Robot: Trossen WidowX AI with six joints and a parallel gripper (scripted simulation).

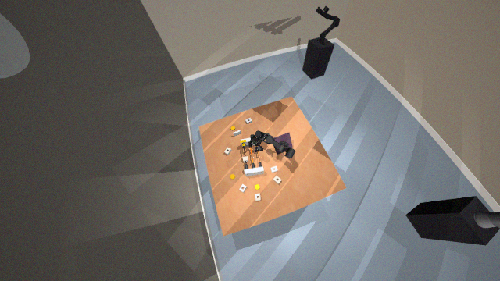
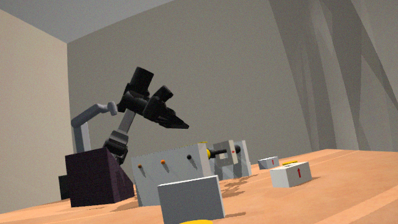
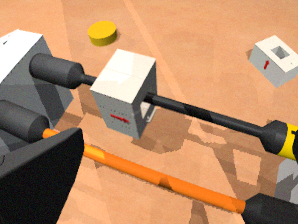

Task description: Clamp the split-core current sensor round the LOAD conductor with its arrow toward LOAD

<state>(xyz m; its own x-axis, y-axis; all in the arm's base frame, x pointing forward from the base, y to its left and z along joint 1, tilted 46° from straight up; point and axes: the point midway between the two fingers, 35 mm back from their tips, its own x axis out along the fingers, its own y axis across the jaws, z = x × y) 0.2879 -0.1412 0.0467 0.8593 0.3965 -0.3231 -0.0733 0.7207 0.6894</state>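
The pale sensor [image 1: 245, 159] [image 2: 229, 146] [image 3: 122, 75] surrounds the black conductor [image 3: 200, 112], near one terminal block. Its red arrow [image 3: 120, 118] points along the conductor toward the yellow marker [image 1: 243, 142] [image 2: 208, 153] [image 3: 291, 141] at the other end. The marker's lettering is not readable. The sensor's top halves meet at a thin seam. Whether its latch is engaged cannot be told. My gripper [image 1: 255, 147] [image 2: 183, 125] is open and empty, above the conductors and clear of the sensor. Only one finger shows at lower left in the wrist view.
An orange conductor [image 3: 165, 181] runs beside the black one. White terminal blocks [image 1: 254, 171] [image 2: 168, 186] stand at the conductors' ends. A grey upright plate [image 2: 189, 199] stands beyond one block. Several white blocks with square holes, one here [image 3: 257, 56], and yellow discs [image 3: 102, 31] lie around.
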